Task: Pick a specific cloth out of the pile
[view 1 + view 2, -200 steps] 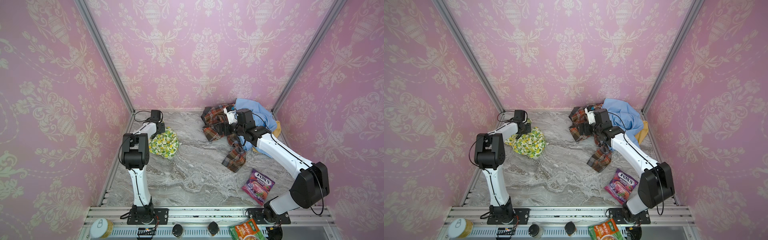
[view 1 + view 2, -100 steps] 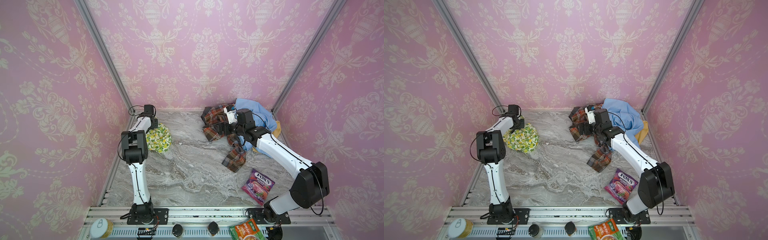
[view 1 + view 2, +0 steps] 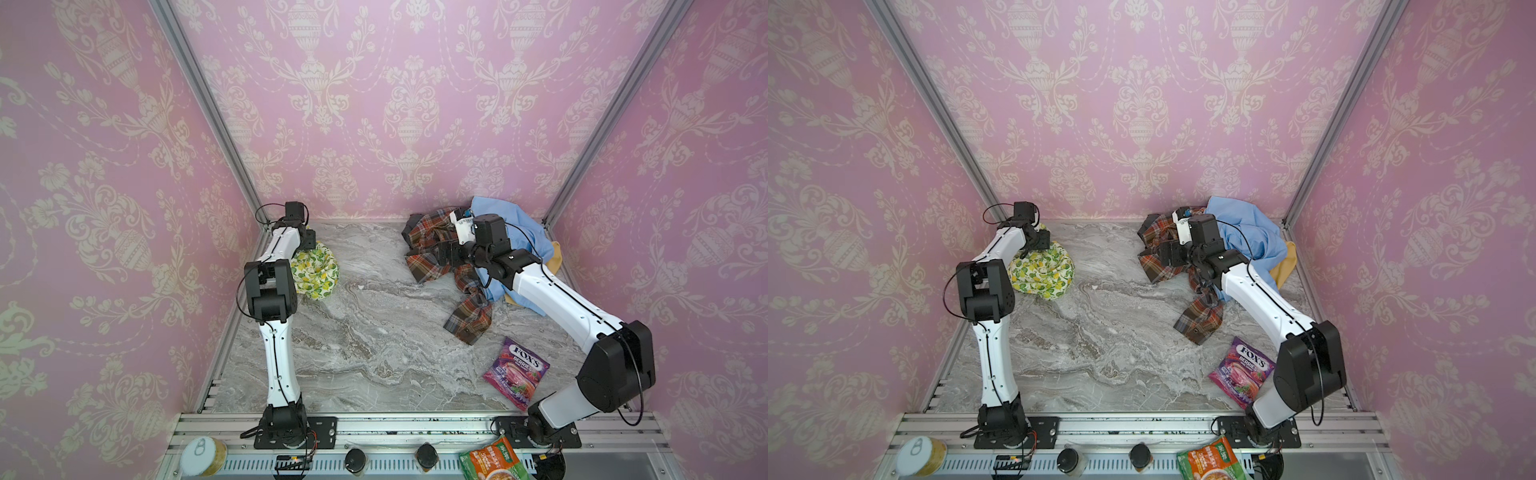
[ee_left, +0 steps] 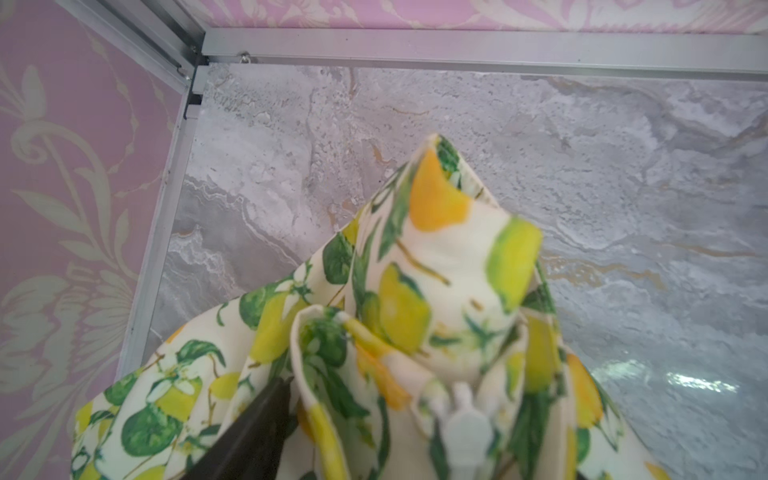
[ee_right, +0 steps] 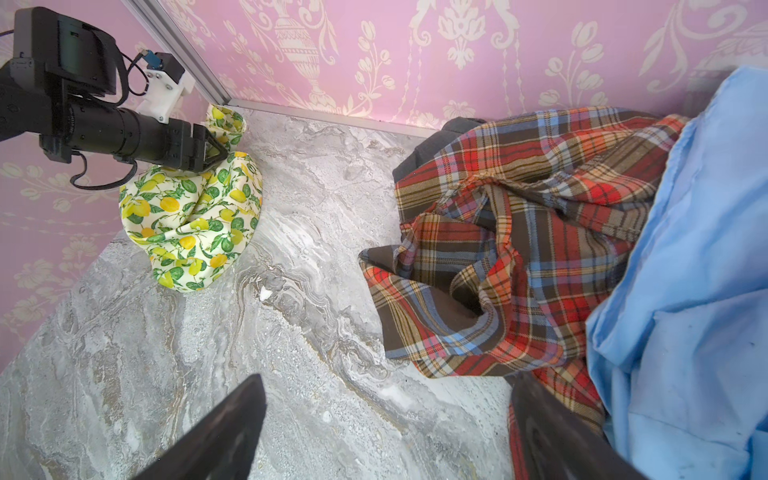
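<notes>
Right wrist shows the cloth (image 5: pixel 191 224) bunched, white, lemon-printed.

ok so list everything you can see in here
lemon cloth: 1, white with yellow lemons, far left of table
plaid shirt: 1, orange-brown, far right pile
blue shirt: 1, light blue, on pile, far right corner
mustard piece: 1, mustard, pile's right edge
candy bag: 1, purple, near right of table
packet: 1, green and orange, front rail, right
can: 1, white top, front rail, left
caps: 2, black, front rail, middle
table: 1, grey marble
walls: 3, pink patterned, around table
arms: 2, white and black, bases on front rail
left gripper: 1, black, open, at lemon cloth
right gripper: 1, black, open, by plaid shirt
</notes>
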### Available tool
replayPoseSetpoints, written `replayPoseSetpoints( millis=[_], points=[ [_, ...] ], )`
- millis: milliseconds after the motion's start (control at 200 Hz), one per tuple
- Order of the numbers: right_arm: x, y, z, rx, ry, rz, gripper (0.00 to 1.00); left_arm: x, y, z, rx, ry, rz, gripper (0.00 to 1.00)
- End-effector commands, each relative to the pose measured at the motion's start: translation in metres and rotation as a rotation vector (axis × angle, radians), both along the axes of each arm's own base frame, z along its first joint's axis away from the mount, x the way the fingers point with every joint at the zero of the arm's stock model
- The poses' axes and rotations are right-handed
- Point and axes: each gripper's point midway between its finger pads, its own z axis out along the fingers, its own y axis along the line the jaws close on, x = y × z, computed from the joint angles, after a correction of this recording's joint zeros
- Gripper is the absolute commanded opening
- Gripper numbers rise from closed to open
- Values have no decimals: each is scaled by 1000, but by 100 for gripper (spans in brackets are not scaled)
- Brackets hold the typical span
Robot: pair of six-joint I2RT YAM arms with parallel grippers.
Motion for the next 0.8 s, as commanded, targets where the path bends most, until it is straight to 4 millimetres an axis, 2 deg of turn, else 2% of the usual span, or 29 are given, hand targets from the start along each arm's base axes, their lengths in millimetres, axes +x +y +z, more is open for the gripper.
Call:
replayPoseSetpoints(
  millis=[0, 65, 180, 195, 200, 215, 220, 235, 295, 475, 505, 515, 530, 680, 796],
  points=[
    [-2, -7, 15, -3, -32, -8, 94, -1, -12, 60, -65, -102, -42, 90],
    [-4, -9, 19, 2, -43, -10, 94, -4, -18, 75, -86, -139, -56, 99],
    [-8, -13, 22, 7, -53, -14, 96, -11, -29, 99, -130, -212, -86, 99],
    [-8, -14, 21, 6, -54, -15, 97, -10, -30, 106, -132, -237, -90, 99],
    [-8, -14, 22, 6, -55, -15, 98, -13, -31, 102, -136, -227, -90, 99],
    [-9, -15, 21, 4, -54, -16, 99, -12, -31, 111, -138, -256, -93, 99],
    [-8, -15, 21, 4, -54, -18, 100, -15, -32, 107, -142, -246, -94, 99],
    [-9, -16, 21, 2, -56, -18, 100, -14, -34, 116, -146, -276, -101, 99],
    [-11, -22, 18, -16, -60, -28, 100, -20, -41, 128, -172, -337, -122, 99],
    [-14, -47, 17, -78, -120, -93, 100, -52, -54, 160, -224, -503, -138, 99],
    [-13, -52, 22, -96, -146, -110, 100, -59, -55, 163, -232, -518, -141, 99],
    [-16, -55, 10, -115, -131, -113, 100, -61, -56, 165, -234, -525, -142, 99],
    [-17, -58, 6, -130, -131, -122, 100, -64, -56, 167, -235, -533, -141, 99],
    [-19, -89, -10, -216, -197, -208, 100, -100, -57, 175, -243, -591, -103, 99],
    [-24, -102, -28, -231, -259, -237, 100, -128, -55, 160, -246, -614, -60, 99]
  ],
)
